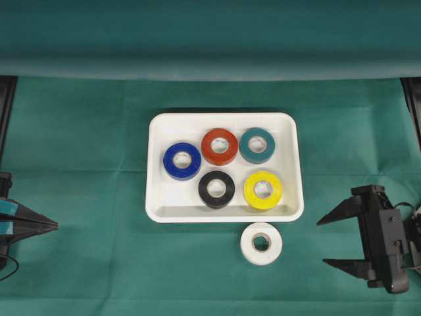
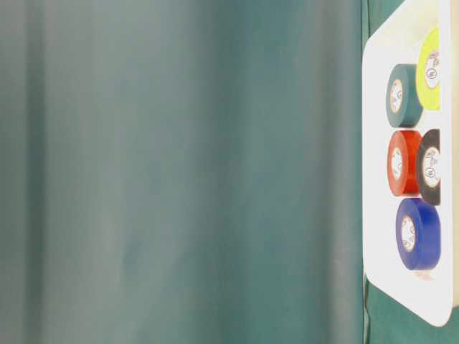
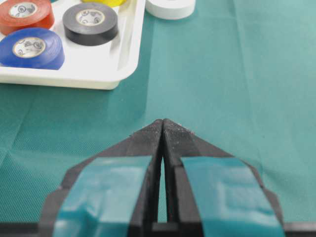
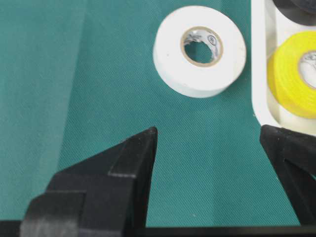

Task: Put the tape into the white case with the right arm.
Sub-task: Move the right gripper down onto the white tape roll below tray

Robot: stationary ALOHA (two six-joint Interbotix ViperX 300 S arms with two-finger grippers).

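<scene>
The white tape [image 1: 261, 243] lies flat on the green cloth [image 1: 85, 197], just outside the near rim of the white case [image 1: 158, 197], and we see it ahead of our right gripper [image 1: 333, 241], well apart from its tips. That gripper sits level, prongs spread and empty. Our left gripper [image 1: 54, 226] is pressed together. We count five rolls in the case: blue [image 1: 182, 160], red [image 1: 220, 146], teal [image 1: 257, 145], black [image 1: 216, 189], yellow [image 1: 263, 190].
</scene>
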